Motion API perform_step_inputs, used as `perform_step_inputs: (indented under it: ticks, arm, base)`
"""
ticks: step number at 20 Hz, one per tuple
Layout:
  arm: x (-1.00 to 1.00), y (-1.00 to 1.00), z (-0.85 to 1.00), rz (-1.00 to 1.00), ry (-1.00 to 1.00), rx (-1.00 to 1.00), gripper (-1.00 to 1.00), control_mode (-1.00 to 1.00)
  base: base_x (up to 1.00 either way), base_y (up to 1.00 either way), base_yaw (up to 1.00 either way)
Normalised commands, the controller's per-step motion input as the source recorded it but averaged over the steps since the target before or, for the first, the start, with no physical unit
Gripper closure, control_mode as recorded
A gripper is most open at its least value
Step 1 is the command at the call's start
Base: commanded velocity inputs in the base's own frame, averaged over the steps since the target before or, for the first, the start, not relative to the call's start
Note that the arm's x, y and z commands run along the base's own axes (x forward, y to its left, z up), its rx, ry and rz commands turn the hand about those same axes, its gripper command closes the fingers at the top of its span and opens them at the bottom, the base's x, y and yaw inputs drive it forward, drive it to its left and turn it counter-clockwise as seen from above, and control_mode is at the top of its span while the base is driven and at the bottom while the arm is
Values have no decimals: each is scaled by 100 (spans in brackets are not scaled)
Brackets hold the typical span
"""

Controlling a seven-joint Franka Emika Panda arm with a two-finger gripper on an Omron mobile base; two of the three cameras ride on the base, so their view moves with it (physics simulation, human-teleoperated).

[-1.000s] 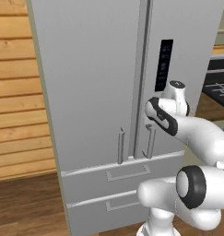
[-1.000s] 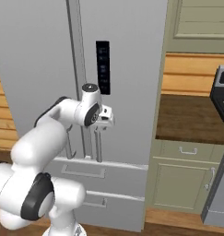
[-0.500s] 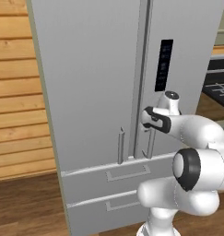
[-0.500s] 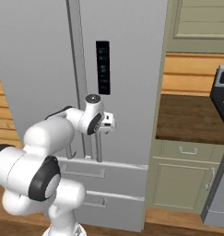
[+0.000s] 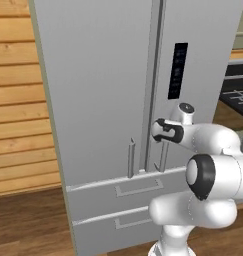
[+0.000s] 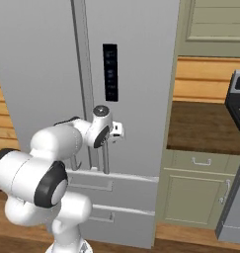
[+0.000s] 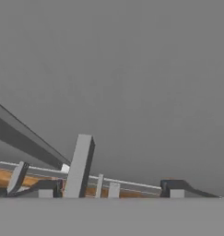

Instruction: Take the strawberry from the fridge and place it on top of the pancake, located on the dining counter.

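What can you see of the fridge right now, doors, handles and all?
The fridge is a tall light-grey cabinet with a smooth, metal-looking face. Both upper doors are shut, meeting at a vertical seam. The right door carries a dark control panel. Short vertical bar handles stand low on each door beside the seam, and two closed drawers with horizontal bar handles sit below. It stands against a wooden plank wall, next to green cabinets. The gripper is right at the right door's handle, though contact is unclear.
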Motion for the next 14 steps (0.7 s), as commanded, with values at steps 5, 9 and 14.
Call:
perform_step_inputs:
  ticks: [5,9,14]
  arm:
    - [-9,-18,-9,0,-8,2,100,-100]
    - [-21,-47,0,0,-2,1,100,-100]
    - [-76,-88,0,0,-5,0,100,-100]
  base:
    - [0,0,0]
    - [0,0,0]
    - [0,0,0]
